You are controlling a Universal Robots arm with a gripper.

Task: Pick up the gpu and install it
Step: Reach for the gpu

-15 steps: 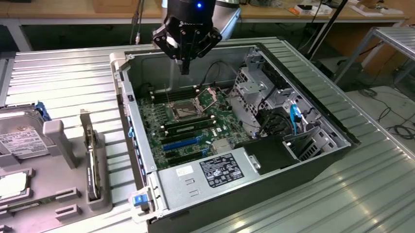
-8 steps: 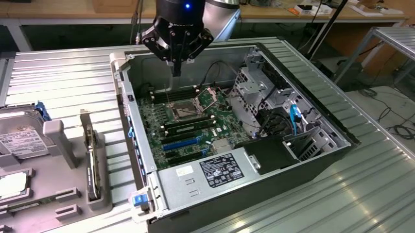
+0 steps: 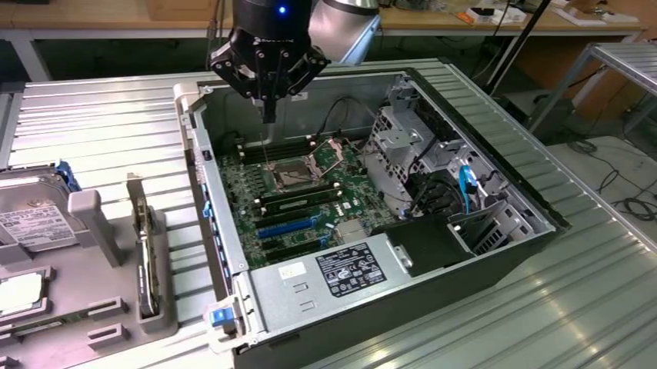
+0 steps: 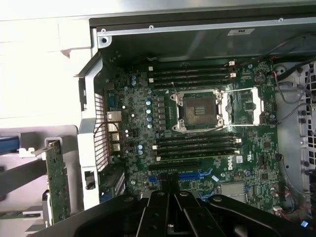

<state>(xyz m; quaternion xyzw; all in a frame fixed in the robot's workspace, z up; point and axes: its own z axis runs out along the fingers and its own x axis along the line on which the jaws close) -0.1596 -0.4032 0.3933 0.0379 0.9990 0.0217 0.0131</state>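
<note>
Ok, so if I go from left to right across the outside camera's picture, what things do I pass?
hard drive → gpu standing on its edge → motherboard → silver drive cage → blue cable

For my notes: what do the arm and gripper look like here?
The arm has a silver-grey rounded joint housing; its wrist section is black with a small blue light. The gripper is black, with bolted linkage bars tapering into slim fingers.

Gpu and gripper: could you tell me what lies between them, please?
In the exterior view, the case's side wall stands between gpu and gripper.
</note>
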